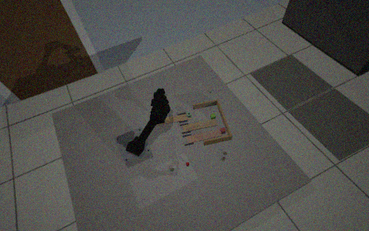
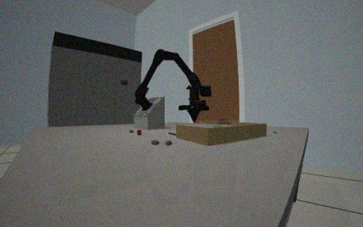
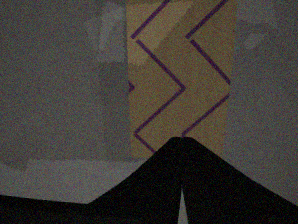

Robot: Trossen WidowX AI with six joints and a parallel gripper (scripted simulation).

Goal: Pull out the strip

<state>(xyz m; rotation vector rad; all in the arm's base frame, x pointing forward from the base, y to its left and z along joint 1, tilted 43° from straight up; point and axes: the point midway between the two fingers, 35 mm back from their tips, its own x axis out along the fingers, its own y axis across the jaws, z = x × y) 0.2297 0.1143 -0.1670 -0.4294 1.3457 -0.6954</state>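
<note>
My gripper (image 2: 194, 120) (image 3: 181, 147) is shut and empty, pointing down, its tips at or just above a tan strip (image 1: 180, 118) (image 3: 180, 60) with purple zigzag lines. The arm hides the tips in the top view. This strip reaches further toward the arm than the middle strip (image 1: 199, 126) and the pinkish strip (image 1: 202, 137). A small teal cube (image 1: 188, 115) is at the zigzag strip's far end; I cannot tell whether it rests on it. A green cube (image 1: 213, 115) is further in, and a red cube (image 1: 223, 130) is at the pinkish strip's far end. No label is readable.
A low wooden frame (image 1: 224, 119) (image 2: 235, 133) surrounds the strips' far side. Short dark rails (image 1: 189, 144) lie by their near ends. A small red cylinder (image 1: 188, 164) (image 2: 139, 132) and pebbles (image 1: 224, 153) (image 2: 155, 142) lie outside the frame.
</note>
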